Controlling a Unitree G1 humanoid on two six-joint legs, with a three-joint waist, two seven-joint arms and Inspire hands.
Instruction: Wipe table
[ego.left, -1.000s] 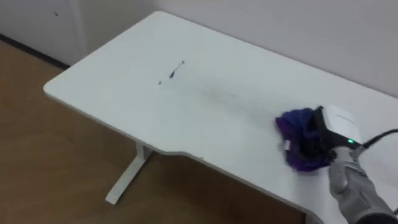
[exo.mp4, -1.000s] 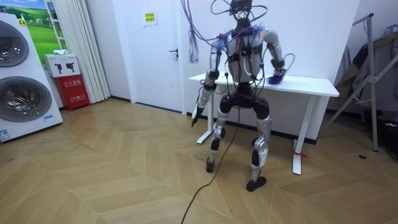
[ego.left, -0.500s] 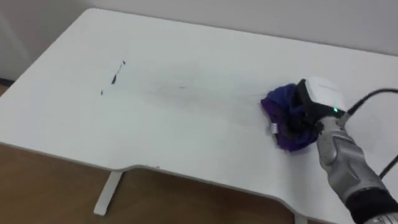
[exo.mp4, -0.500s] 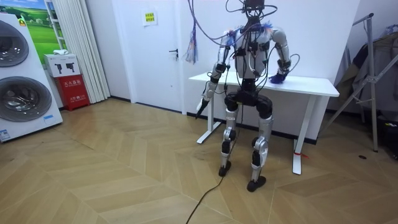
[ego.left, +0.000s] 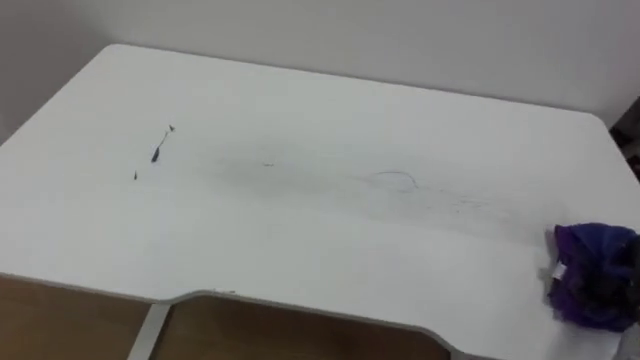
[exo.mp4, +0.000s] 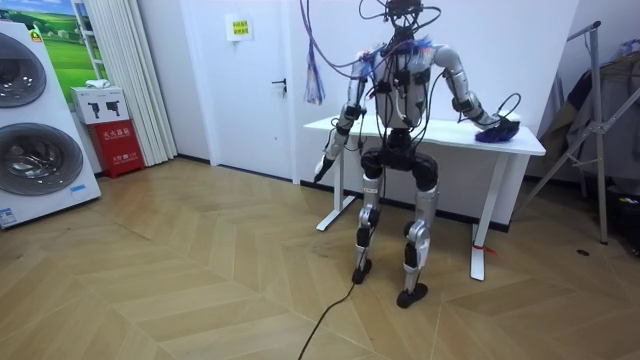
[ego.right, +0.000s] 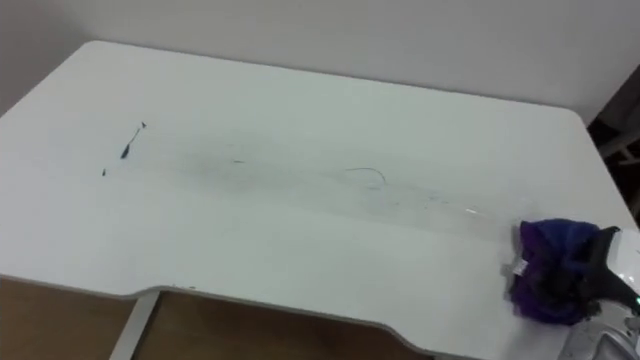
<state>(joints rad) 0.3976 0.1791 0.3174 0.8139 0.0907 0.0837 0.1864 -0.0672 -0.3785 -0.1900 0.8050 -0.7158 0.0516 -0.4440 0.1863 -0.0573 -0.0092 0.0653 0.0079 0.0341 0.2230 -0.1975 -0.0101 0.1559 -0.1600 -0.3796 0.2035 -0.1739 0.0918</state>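
Stance: the robot stands upright at the long front edge of the table (ego.left: 330, 90), with its right arm stretched toward the end on the room view's right.
Left robot hand (exo.mp4: 320, 172): hangs low beside the table's other end, away from the top, and looks idle; whether it is spread or curled cannot be told.
Floor (ego.left: 60, 320): wood, seen under the near edge.
Purple cloth (ego.right: 550, 268): lies bunched on the table top near the front right corner, probably at the outer end of a wiping stroke.
Right robot hand (ego.right: 606, 265): sits on the right side of the cloth with its dark fingers curled into the folds. Gripping the cloth as a wad seems meant to give a firm pad that can be pressed and dragged.
Grey streaks (ego.left: 395, 180): a faint smear and a thin loop across the middle of the top, well apart from the cloth.
Dark marks (ego.left: 158, 153): a short stroke and some specks far to the left, so this stretch seems not yet wiped.
Progress: judged partial, since the cloth would have to travel back across the top to the left.
Wall (ego.left: 400, 30): plain, just behind the far edge of the table.
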